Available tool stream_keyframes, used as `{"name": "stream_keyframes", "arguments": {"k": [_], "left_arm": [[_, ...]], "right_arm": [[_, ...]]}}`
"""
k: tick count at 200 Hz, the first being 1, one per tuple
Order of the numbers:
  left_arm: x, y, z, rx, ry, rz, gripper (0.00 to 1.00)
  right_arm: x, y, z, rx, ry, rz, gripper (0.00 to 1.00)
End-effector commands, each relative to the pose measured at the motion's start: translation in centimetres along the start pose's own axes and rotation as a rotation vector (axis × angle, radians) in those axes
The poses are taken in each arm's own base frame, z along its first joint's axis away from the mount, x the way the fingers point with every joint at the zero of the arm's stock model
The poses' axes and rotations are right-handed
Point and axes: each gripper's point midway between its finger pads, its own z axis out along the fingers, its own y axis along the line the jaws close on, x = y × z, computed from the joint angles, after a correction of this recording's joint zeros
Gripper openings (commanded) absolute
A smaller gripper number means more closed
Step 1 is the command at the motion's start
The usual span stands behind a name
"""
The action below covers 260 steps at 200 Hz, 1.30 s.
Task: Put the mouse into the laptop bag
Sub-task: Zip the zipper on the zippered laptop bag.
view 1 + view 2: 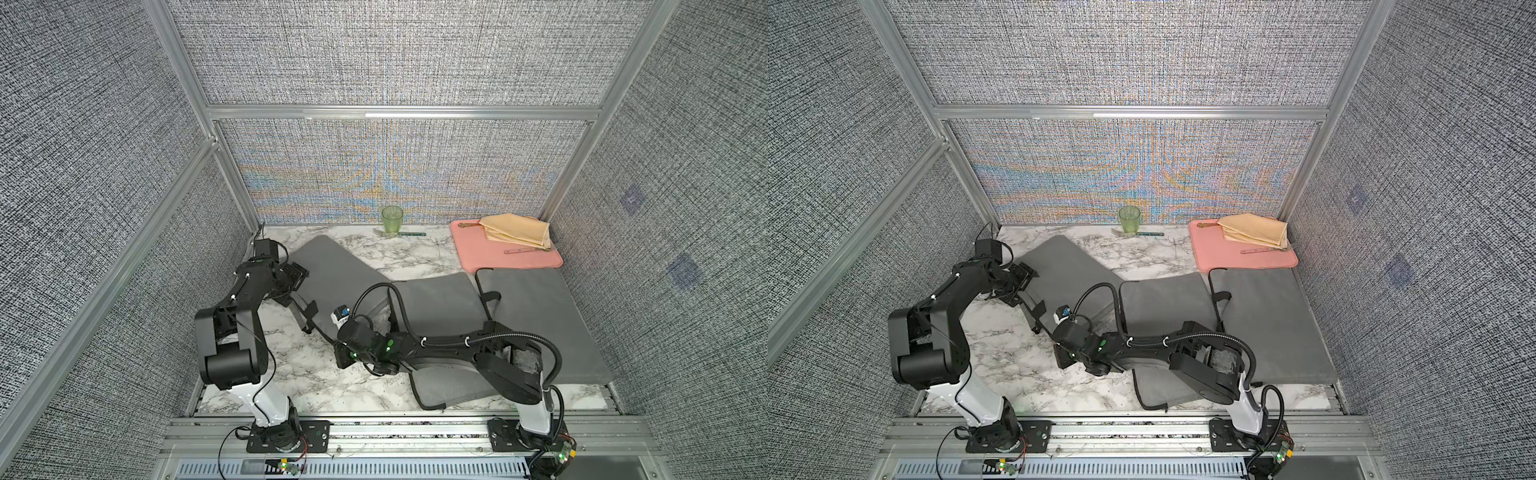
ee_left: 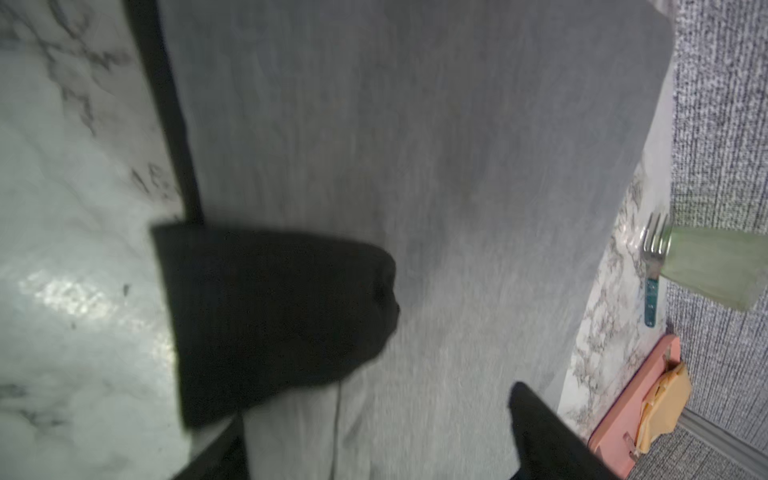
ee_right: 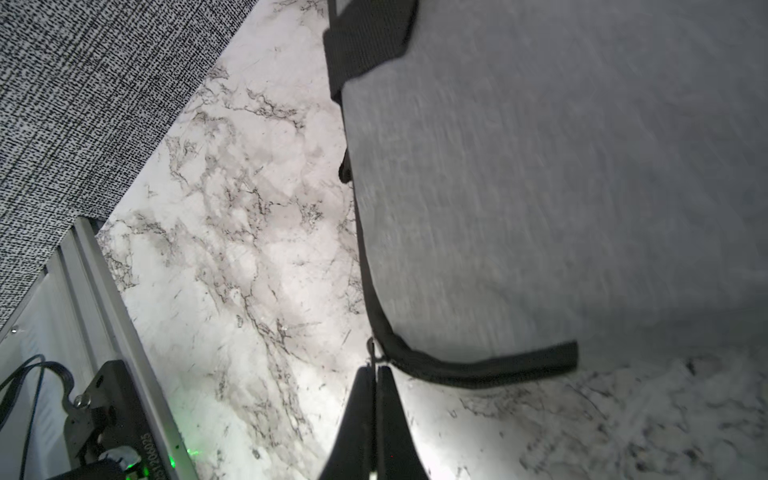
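Note:
The mouse is out of view. A grey laptop bag (image 1: 336,274) lies at the back left of the marble table, seen in both top views (image 1: 1067,270). My left gripper (image 1: 297,282) stands open over its left edge. In the left wrist view its fingers (image 2: 540,436) straddle grey fabric beside the bag's black handle strap (image 2: 270,316). My right gripper (image 3: 376,368) is at the bag's near corner. It is shut on the small metal zipper pull (image 3: 371,349), where the black zipper band (image 3: 478,368) curves round the corner.
More grey bags lie in the middle (image 1: 436,299) and at the right (image 1: 540,324), and the right arm reaches across them. At the back stand a green cup (image 1: 392,219) with a fork (image 1: 401,234), and a pink mat (image 1: 490,257) bearing a folded yellow cloth (image 1: 517,230).

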Motion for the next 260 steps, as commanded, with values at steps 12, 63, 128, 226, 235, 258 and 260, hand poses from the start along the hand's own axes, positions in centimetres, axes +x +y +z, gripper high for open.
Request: {"name": "stream_keyframes", "arguments": {"k": [12,63,128,226,235,258,260], "left_arm": [[5.1,3.6,-1.0,0.002,0.083,-0.051,0.99],[11.8,8.8,-1.3,0.083,0.137,-0.134,1.00],[13.5,5.0,-0.6,0.265,0.181,-0.078,0.61],[11.0,2.1,-0.1,0.217,0.191,0.001,0.00],[11.0,2.0,-0.2,0.219,0.190,0.006,0.00],[11.1,1.7,-1.0,0.229,0.184,0.027,0.00],[11.1,1.7,-1.2,0.229,0.182,0.029,0.00]], "right_arm": [[-2.0,1.2,0.5,-0.032,-0.037,-0.026,0.00],[-2.8,1.1,0.7,-0.057,-0.055,-0.003,0.00],[-1.3,2.9,-0.8,-0.096,-0.059,-0.005,0.00],[2.3,-4.8,-2.1,0.134,-0.040,0.019,0.00],[2.3,-6.2,-2.0,0.167,-0.046,0.032,0.00],[1.6,-9.7,-1.6,0.238,-0.062,0.060,0.00],[1.6,-10.1,-1.5,0.245,-0.062,0.062,0.00]]}}
